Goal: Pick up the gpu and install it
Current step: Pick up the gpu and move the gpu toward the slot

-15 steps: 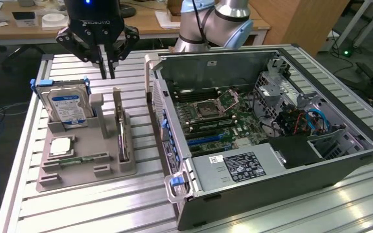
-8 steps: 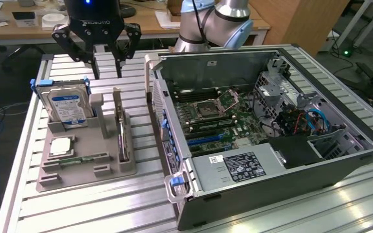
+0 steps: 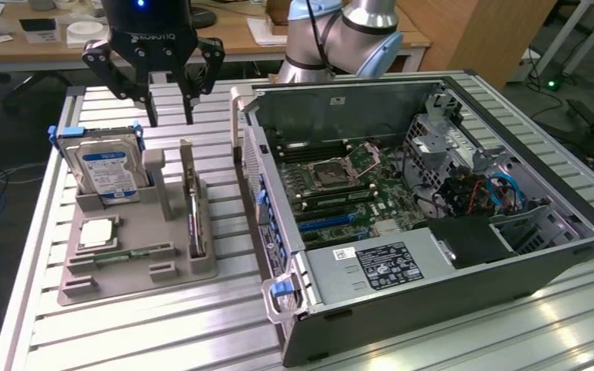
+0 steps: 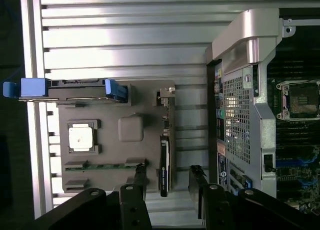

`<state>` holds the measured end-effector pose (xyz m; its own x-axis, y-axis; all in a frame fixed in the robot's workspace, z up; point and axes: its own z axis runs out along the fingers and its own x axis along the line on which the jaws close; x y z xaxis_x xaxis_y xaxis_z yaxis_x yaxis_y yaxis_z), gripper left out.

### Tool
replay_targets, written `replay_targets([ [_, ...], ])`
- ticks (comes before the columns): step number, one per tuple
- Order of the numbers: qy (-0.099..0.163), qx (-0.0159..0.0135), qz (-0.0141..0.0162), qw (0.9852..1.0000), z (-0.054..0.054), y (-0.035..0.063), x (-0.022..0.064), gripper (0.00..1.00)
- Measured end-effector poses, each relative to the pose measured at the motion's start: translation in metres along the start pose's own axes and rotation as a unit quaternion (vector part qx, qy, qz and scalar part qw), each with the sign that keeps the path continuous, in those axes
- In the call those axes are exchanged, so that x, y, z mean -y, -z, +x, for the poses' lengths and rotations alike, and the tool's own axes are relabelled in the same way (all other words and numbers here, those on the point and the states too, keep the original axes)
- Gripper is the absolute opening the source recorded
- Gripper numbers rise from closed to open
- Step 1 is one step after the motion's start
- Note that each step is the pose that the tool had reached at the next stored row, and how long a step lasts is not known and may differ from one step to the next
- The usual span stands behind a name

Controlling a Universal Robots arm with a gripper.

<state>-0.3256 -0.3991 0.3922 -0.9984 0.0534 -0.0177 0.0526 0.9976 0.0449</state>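
So here's what we're looking at. The gripper (image 3: pixel 170 116) is a black one with matte, linked fingers (image 4: pixel 141 180). Its jaws are spread apart with nothing between them. It hangs above the back end of the grey holder (image 3: pixel 132 282), clear of everything in it.

The gpu (image 3: pixel 195 220) sits in that holder, standing on its long edge in a slot. It's a thin flat card with dark faces and a pale metal bracket at one end. In the wrist view we see the gpu (image 4: pixel 164 165) edge-on as a skinny dark strip, with the two fingertips of the gripper (image 4: pixel 169 187) either side of its end but not touching it.

The holder looks like matte moulded plastic, blocky with little pockets. The boxy hard drive (image 3: pixel 109 174), with its blue-and-white label and blue clips, stands upright in it too. A square pale processor chip (image 3: pixel 96 232) lies flat, and a narrow green memory stick (image 3: pixel 130 253) stands on its long edge.

To the exterior view's right of the holder is the open computer case (image 3: pixel 401 309), dark sheet metal with a perforated panel and the green motherboard (image 3: pixel 343 189) exposed. It all rests on a ribbed aluminium table (image 3: pixel 173 332) with a shiny brushed surface.
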Motion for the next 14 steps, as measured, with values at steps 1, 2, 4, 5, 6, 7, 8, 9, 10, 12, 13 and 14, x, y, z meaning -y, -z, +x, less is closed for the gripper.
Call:
replay_targets([
  [1,0.004,-0.0011,0.0,1.0,0.0,-0.0001,0.0,0.47],
  [2,0.007,-0.002,0.0,1.0,0.0,-0.0001,0.0,0.47],
  [4,0.012,-0.003,0.0,0.9999,-0.0001,-0.0002,0.0004,0.47],
  [5,0.015,-0.0034,0.0,0.9999,-0.0001,-0.0005,0.0006,0.47],
  [6,0.016,-0.0038,0.0,0.9999,-0.0001,-0.0007,0.001,0.47],
  [7,0.017,-0.0042,0.0,0.9998,-0.0001,-0.0009,0.0017,0.47],
  [8,0.017,-0.0045,-0.0001,0.9998,-0.0002,-0.0013,0.0023,0.47],
  [9,0.017,-0.0047,-0.0001,0.9998,-0.0002,-0.0015,0.0034,0.47],
  [10,0.017,-0.0048,-0.0002,0.9998,-0.0003,-0.0017,0.0047,0.47],
  [12,0.017,-0.0048,-0.0003,0.9998,-0.0004,-0.0021,0.0071,0.47],
  [13,0.017,-0.0049,-0.0002,0.9998,-0.0004,-0.0022,0.0081,0.47],
  [14,0.017,-0.0049,-0.0002,0.9998,-0.0005,-0.0023,0.0091,0.47],
])
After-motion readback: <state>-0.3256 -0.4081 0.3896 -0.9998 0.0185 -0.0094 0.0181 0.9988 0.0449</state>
